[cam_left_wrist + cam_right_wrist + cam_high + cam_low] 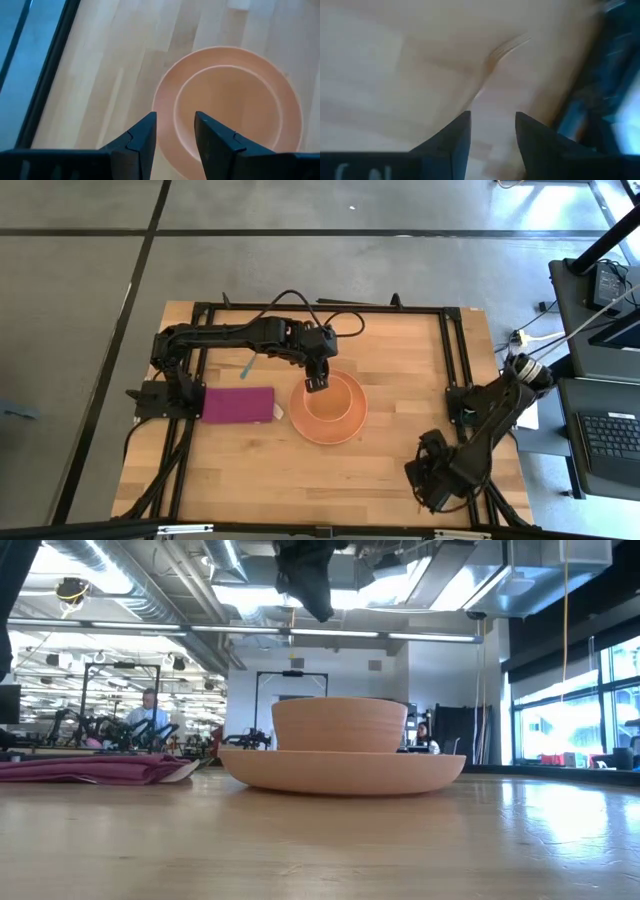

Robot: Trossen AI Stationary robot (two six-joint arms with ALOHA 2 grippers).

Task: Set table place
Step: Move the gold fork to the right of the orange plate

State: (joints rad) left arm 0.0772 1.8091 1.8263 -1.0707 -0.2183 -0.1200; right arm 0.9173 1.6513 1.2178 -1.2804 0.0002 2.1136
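A salmon-orange plate (pixel 345 430) lies mid-table with the matching bowl (pixel 330 405) resting inside it; the low view shows the bowl (pixel 340 724) standing on the plate (pixel 340 768). A folded magenta napkin (pixel 238 405) lies flat to the plate's left. The spoon's blue handle (pixel 246 367) pokes out from under the left arm. My left gripper (pixel 175 125) hangs open and empty above the plate's far-left rim. My right gripper (pixel 492 120) is open low over the table's near right corner. A blurred gold fork (pixel 506 49) lies on the wood beyond its fingers.
The black metal frame (pixel 455 360) runs along the table's right side and far edge. Cables loop by the far edge (pixel 330 315). Bare wood (pixel 270 470) lies near of the plate and napkin. Beyond the table's right side stand a laptop and equipment (pixel 610 440).
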